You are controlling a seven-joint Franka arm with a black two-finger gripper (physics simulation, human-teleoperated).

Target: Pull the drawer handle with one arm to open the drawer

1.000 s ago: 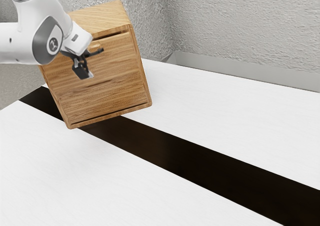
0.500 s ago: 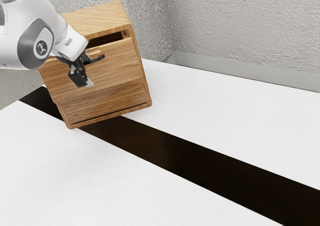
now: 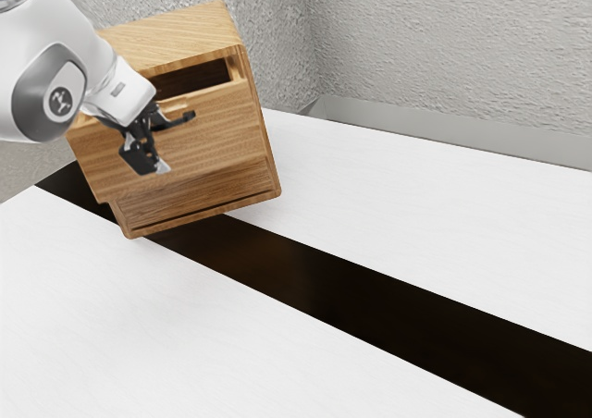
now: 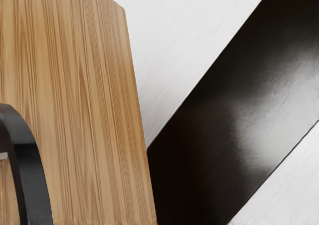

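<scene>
At the far corner of the bench [image 3: 416, 196], on the exterior view's upper left, stands a small wooden cabinet [image 3: 185, 30], tilted in the frame; box-shaped, pale oak-like grain, flat top; its lower part sits over a glossy black stripe [image 3: 370, 298] that crosses the white, faintly grained bench on a diagonal.

Drawer [image 3: 213, 127] in the upper part of the cabinet, part-way out: a dark gap shows behind its top edge; front faces the near side, toward the arm [image 3: 46, 76]; long axis of the front runs across the cabinet's width.

Handle [image 3: 176, 118] a slim black bar lying along that same width, standing off the front; in the wrist view it reads as a curved black band [image 4: 25, 160] against vertical wood grain, cut off at the frame's edge.

Tool [image 3: 145, 154] black, hanging right at the handle, partly masked by the white arm; whether it is clamped on the bar or merely against it, I cannot tell.

Wall [image 3: 444, 39] behind: grey, rough stipple.
</scene>
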